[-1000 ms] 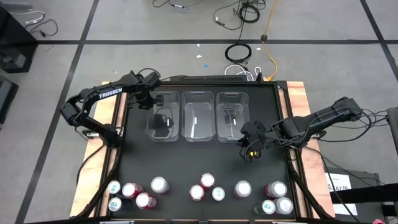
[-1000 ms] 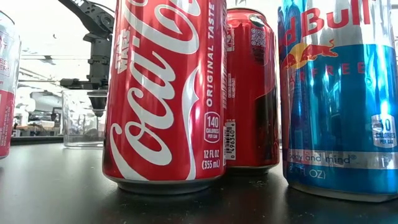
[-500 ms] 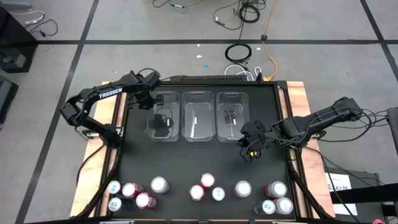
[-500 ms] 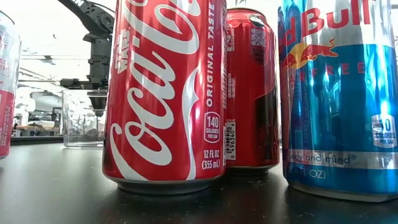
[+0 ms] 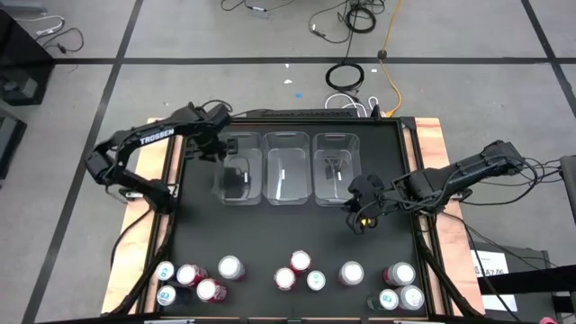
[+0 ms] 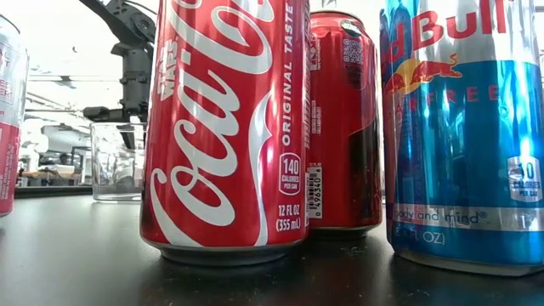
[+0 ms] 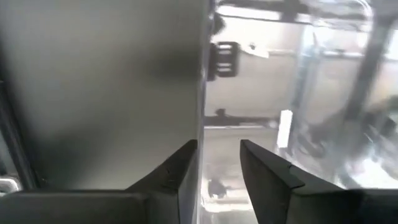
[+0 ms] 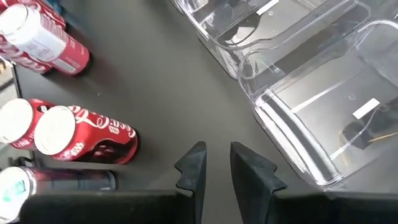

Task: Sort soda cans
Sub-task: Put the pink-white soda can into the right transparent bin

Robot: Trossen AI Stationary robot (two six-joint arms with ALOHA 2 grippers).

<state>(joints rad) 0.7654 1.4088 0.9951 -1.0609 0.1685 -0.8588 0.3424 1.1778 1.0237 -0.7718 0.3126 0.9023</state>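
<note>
Several soda cans stand on their bases along the table's near edge (image 5: pixel 300 262), red, pink and blue-teal; a red can (image 6: pixel 225 127) and a blue can (image 6: pixel 463 127) fill the low view. Three clear bins sit in a row farther back: left bin (image 5: pixel 239 171), middle bin (image 5: pixel 286 167), right bin (image 5: pixel 336 166). My left gripper (image 5: pixel 220 149) is at the left bin's far-left corner, open above its wall (image 7: pixel 219 146). My right gripper (image 5: pixel 360 216) hovers over bare table between the right bin and the cans, fingers a narrow gap apart (image 8: pixel 217 152), touching nothing. My left gripper has its fingers apart above the left bin's left wall (image 7: pixel 203 112) near the far corner, holding nothing. The fingers come from above, pointing down. The bin's bottom rests on the table.
The black table top (image 5: pixel 270 229) is bare between the bins and the can row. Wooden edges (image 5: pixel 165 157) flank it left and right. Cables lie on the floor beyond the far edge (image 5: pixel 346 76). Red cans (image 8: pixel 81 140) stand near my right gripper.
My left gripper has moved the left bin a little: in the low view the bin stands slightly farther toward the table's right than before, and it looks smeared in the high view. The right arm and the cans have kept still.
</note>
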